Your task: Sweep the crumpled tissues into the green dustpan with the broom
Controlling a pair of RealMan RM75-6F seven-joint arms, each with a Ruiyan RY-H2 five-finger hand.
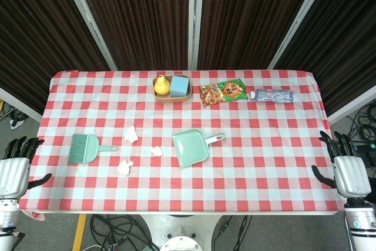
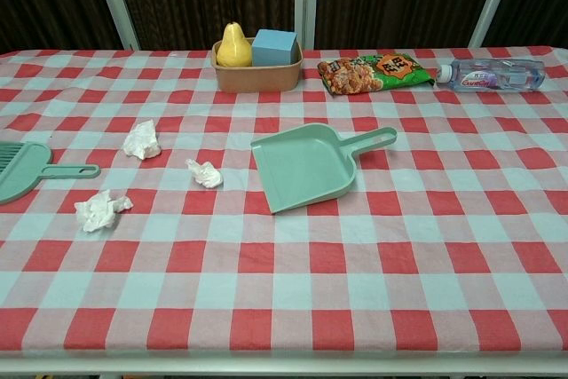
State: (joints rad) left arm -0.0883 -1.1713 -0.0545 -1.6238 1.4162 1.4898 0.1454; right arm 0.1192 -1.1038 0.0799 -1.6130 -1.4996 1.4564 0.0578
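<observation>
A green dustpan [image 1: 191, 147] [image 2: 304, 167] lies mid-table, handle pointing right and away. Left of it lie three crumpled tissues: one farther back [image 1: 131, 134] [image 2: 141, 140], one small beside the pan [image 1: 157, 151] [image 2: 205, 173], one nearest the front [image 1: 124, 167] [image 2: 100, 209]. The green hand broom [image 1: 86, 148] [image 2: 31, 169] lies flat at the left, handle pointing right. My left hand [image 1: 14, 168] hangs off the table's left front corner, fingers apart, holding nothing. My right hand [image 1: 346, 168] hangs off the right front corner, fingers apart and empty. Neither hand shows in the chest view.
At the back stand a tan tray [image 1: 172, 96] [image 2: 257, 75] with a yellow pear and a blue block, a snack bag [image 1: 222, 92] [image 2: 375, 73], and a lying water bottle [image 1: 271, 95] [image 2: 490, 75]. The checked tablecloth [image 1: 264, 168] covers the table.
</observation>
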